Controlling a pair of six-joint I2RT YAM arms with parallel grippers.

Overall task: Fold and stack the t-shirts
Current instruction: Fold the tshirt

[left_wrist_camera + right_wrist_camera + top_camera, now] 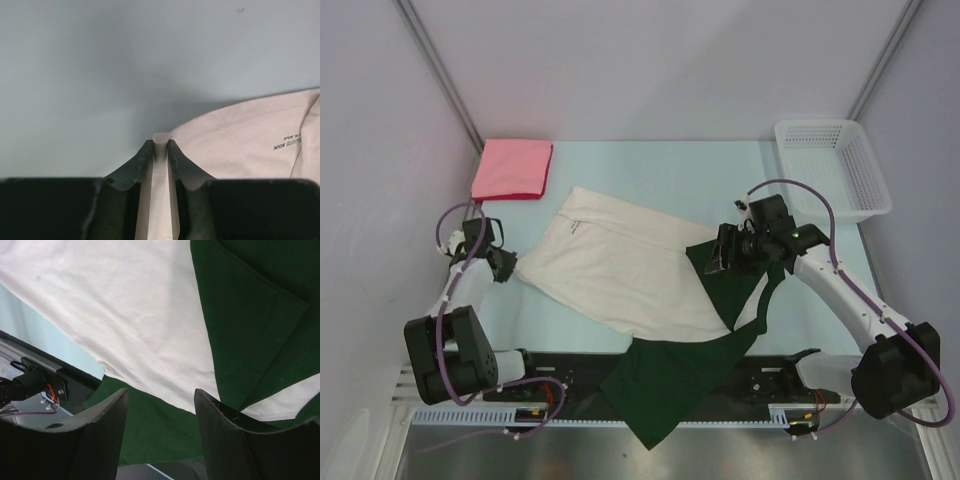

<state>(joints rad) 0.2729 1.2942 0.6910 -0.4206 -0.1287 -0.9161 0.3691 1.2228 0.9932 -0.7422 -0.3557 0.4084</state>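
Note:
The cream-and-dark-green t-shirt [620, 265] lies spread across the middle of the table, and its green part [670, 385] hangs over the near edge. My left gripper [505, 268] is at the shirt's left corner. In the left wrist view that gripper [160, 142] is shut on a fold of cream cloth [250, 145]. My right gripper [715, 255] hovers over the shirt's right side where cream meets green. Its jaws [160, 395] stand open with nothing between them, above the cloth [140, 315]. The pink-red t-shirt [512, 168] lies folded square at the back left.
A white mesh basket [832, 165] stands at the back right corner. Grey walls close in the left, right and back sides. A black rail with the arm bases [770, 385] runs along the near edge, partly under the green cloth.

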